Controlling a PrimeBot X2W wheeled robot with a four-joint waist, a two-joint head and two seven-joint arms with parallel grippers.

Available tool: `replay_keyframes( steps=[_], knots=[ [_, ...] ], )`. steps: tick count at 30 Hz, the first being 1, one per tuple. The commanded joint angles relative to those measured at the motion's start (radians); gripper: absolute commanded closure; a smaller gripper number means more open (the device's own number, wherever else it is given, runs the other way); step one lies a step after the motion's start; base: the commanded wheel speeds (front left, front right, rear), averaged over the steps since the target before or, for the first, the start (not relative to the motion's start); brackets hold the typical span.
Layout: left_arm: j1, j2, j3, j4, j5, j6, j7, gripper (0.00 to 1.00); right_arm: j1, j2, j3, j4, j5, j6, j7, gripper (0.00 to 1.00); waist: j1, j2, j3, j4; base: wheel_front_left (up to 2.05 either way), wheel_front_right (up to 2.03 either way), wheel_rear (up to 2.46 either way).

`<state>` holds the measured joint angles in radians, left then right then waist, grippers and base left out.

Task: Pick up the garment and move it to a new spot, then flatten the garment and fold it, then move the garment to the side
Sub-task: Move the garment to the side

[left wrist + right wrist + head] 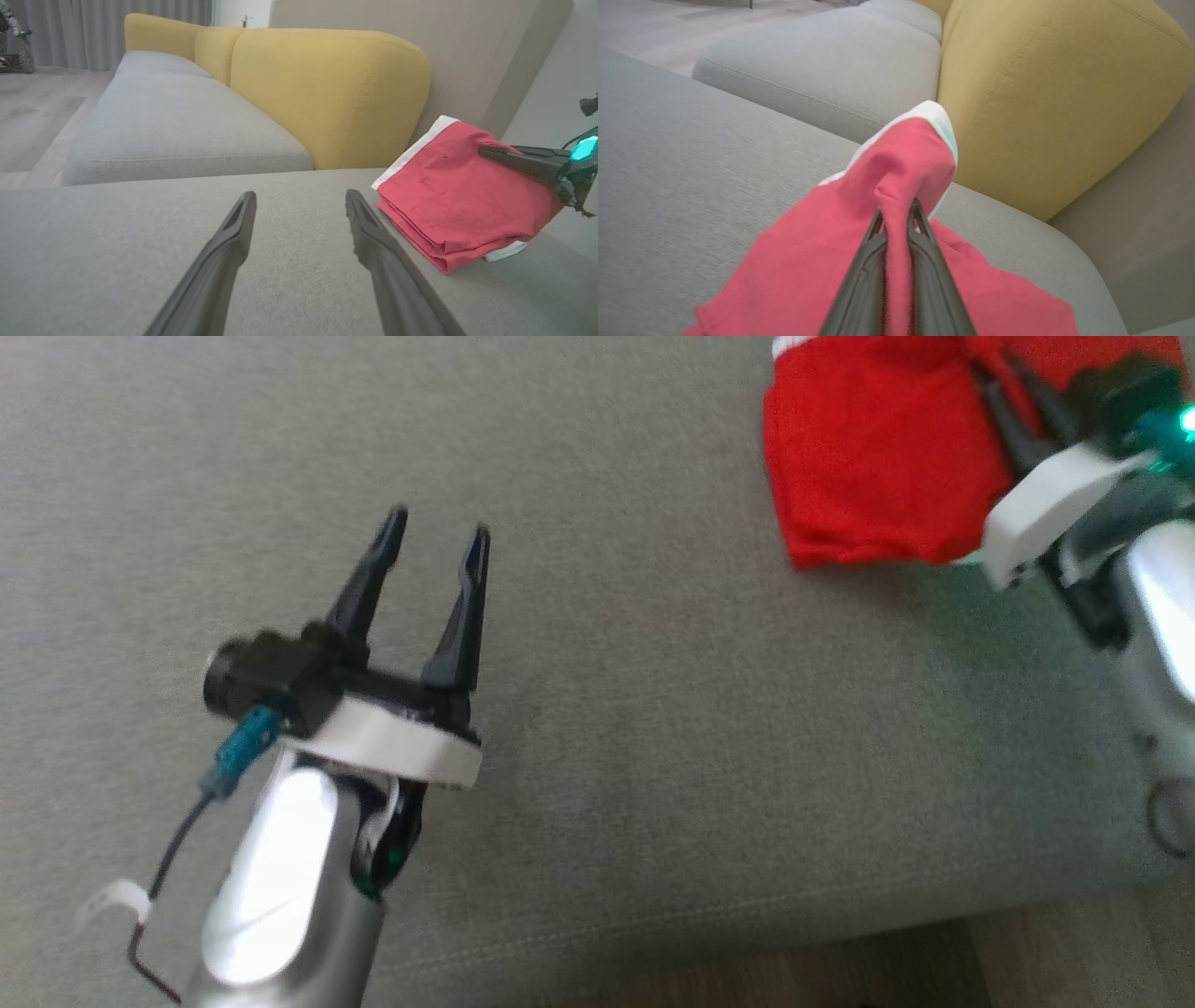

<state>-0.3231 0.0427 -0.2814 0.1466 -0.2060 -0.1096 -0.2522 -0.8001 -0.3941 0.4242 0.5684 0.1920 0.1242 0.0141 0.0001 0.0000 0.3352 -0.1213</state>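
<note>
The garment is red with a white band and lies folded in layers on the grey cushion at the top right of the head view. My right gripper is shut on a pinch of its upper layer. In the right wrist view the red garment bunches up between the closed fingers. My left gripper hovers open over bare cushion to the left of the garment, holding nothing. From the left wrist the garment lies right of my open left gripper, with the right gripper's fingers on it.
The grey sofa seat spreads under both arms, its front edge at the bottom of the head view with wooden floor below. A yellow backrest stands behind the garment. A second grey seat extends beyond.
</note>
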Motion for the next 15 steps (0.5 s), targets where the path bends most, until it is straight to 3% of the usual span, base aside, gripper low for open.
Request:
replay_keyframes(
  steps=[1, 8, 15],
  knots=[
    [-0.052, 0.008, 0.025, -0.035, 0.012, -0.008, -0.01, 0.0, -0.033, -0.035, -0.009, -0.03, 0.005, 0.007, 0.017, 1.0, -0.0001, 0.0, 0.051, -0.042, 0.0, 0.0, 0.0],
    [-0.122, 0.008, 0.015, -0.039, 0.014, -0.018, -0.01, 0.0, -0.074, -0.109, -0.082, 0.023, 0.021, 0.007, 0.076, 1.0, -0.0001, 0.0, 0.125, -0.048, 0.0, 0.0, 0.0],
    [-0.125, 0.017, 0.027, -0.025, 0.011, -0.02, -0.01, 0.0, -0.073, -0.122, -0.14, 0.048, -0.042, 0.007, 0.12, 1.0, -0.0001, 0.0, 0.165, -0.041, 0.0, 0.0, 0.0]
  ],
)
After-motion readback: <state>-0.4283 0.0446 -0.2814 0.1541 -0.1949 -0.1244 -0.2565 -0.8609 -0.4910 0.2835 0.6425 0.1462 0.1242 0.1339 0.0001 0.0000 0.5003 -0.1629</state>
